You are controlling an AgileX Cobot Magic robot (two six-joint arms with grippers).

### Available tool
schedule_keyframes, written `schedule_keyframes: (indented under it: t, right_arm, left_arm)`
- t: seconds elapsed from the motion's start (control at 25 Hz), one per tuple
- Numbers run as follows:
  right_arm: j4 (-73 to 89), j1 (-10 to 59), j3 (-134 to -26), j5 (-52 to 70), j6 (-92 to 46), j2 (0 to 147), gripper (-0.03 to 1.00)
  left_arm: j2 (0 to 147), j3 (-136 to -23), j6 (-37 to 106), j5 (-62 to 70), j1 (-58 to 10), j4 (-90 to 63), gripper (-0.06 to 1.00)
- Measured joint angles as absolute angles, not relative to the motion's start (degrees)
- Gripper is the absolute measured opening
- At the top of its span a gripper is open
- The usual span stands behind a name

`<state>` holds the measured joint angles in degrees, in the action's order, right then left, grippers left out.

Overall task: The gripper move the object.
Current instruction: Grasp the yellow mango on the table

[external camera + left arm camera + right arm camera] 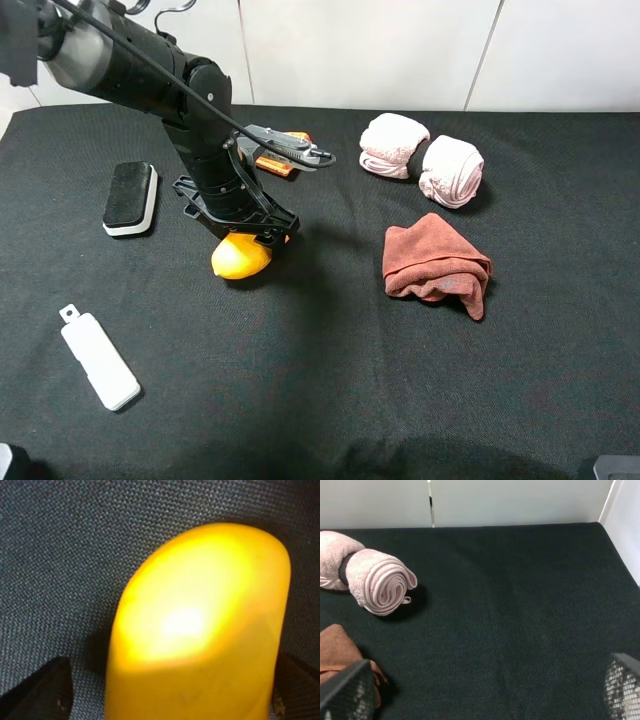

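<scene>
The yellow-orange mango (240, 257) lies on the black table left of the middle. My left gripper (247, 232) is down over it, so only its near end shows in the exterior view. In the left wrist view the mango (200, 625) fills the space between the two dark fingers (47, 687). A narrow gap shows beside one finger, and the jaws stand open around the fruit. My right gripper (482, 692) is open and empty above bare cloth, with only its fingertips (345, 690) in the right wrist view.
A black-and-white eraser block (130, 198) lies left of the arm and a white rectangular bar (98, 358) at the front left. An orange wedge (278, 160) sits behind the arm. Two pink rolled towels (420, 157) and a reddish-brown cloth (435, 265) are on the right.
</scene>
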<state>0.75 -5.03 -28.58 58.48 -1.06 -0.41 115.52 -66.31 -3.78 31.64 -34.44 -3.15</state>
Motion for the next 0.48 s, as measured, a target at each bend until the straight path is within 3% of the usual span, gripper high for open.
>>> schedule_keyframes:
  t: [0.48]
  right_arm:
    - [0.8, -5.0, -28.6, 58.5, -1.1, -0.4, 0.70]
  left_arm:
    - [115.6, -66.3, -3.8, 30.3, -34.4, -2.2, 0.83]
